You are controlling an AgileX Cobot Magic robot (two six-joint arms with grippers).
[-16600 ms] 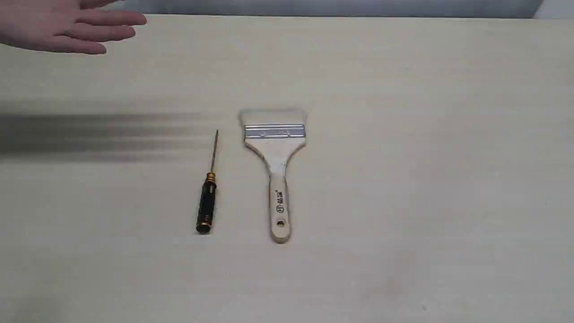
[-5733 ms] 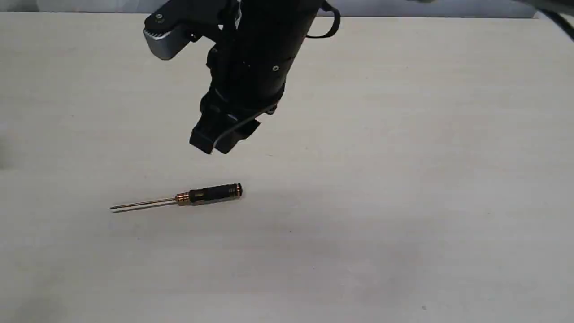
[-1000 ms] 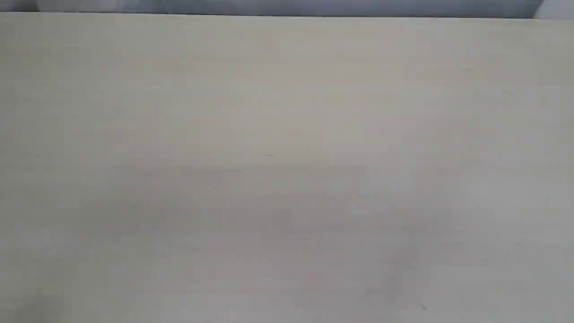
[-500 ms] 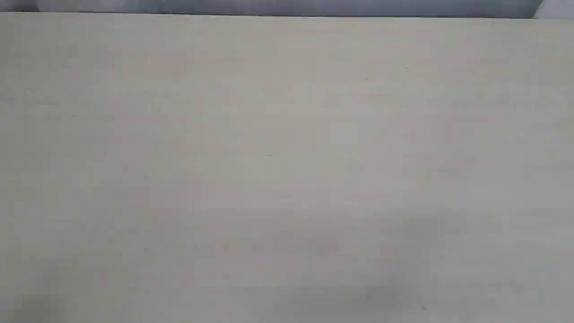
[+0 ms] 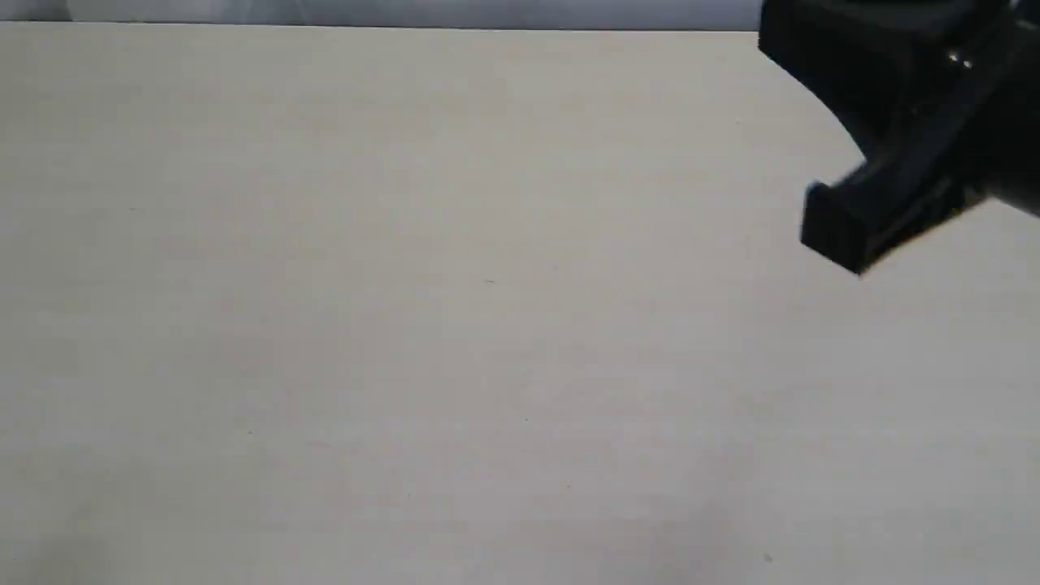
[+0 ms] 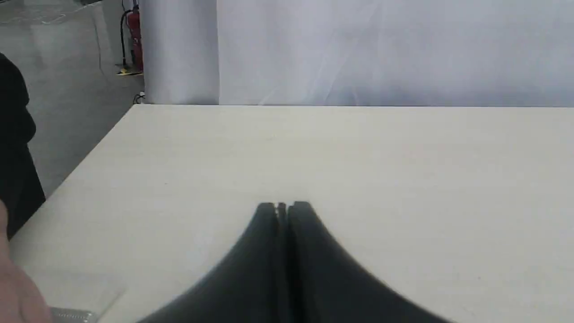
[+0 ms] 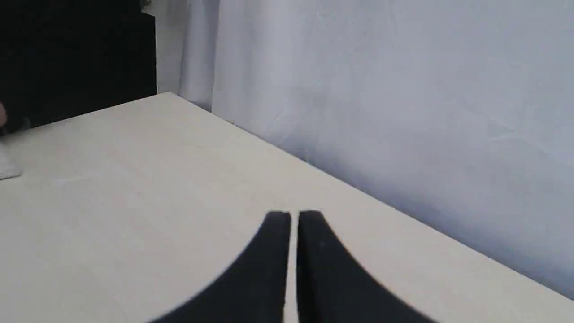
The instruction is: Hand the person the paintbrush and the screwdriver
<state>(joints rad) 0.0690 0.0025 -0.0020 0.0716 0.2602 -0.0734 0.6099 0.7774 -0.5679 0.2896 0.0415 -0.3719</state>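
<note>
The pale table (image 5: 455, 325) shows neither tool in the exterior view, and the screwdriver is out of view everywhere. My right gripper (image 5: 837, 231) hangs blurred above the table's far right; the right wrist view shows it (image 7: 293, 216) shut on nothing. My left gripper (image 6: 282, 206) is also shut and empty over the table. At the corner of the left wrist view, a bit of the person's hand (image 6: 15, 291) lies beside the paintbrush's silver ferrule (image 6: 71, 315) and pale bristles (image 6: 74, 287). The brush handle is hidden.
A white curtain (image 6: 381, 49) runs behind the table's far edge. In the left wrist view, dark clothing (image 6: 13, 148) stands off the table's side, with a red fire extinguisher (image 6: 134, 31) on the floor beyond.
The table was bare in the exterior view half a second ago. My right gripper has now swung into that view at the upper right.
</note>
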